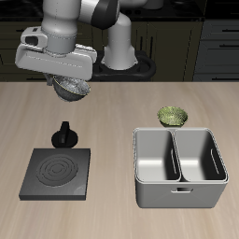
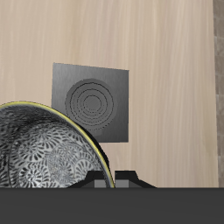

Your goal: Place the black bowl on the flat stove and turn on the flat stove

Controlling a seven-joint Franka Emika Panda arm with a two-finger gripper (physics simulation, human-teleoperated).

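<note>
My gripper (image 1: 71, 82) is shut on the rim of the black bowl (image 1: 70, 89) and holds it in the air, well above the table and farther back than the flat stove (image 1: 56, 173). The bowl's speckled grey inside and yellow rim fill much of the wrist view (image 2: 44, 153), with a finger (image 2: 118, 179) at its rim. The flat stove is a dark grey square plate with ring marks, lying near the table's front edge, with its black knob (image 1: 65, 136) at its back edge. In the wrist view the stove (image 2: 92, 101) lies below, beyond the bowl's rim, bare.
A grey two-compartment metal bin (image 1: 179, 166) stands beside the stove near the front edge. A small olive-green bowl (image 1: 173, 115) sits behind the bin. Dark cabinets run behind the table.
</note>
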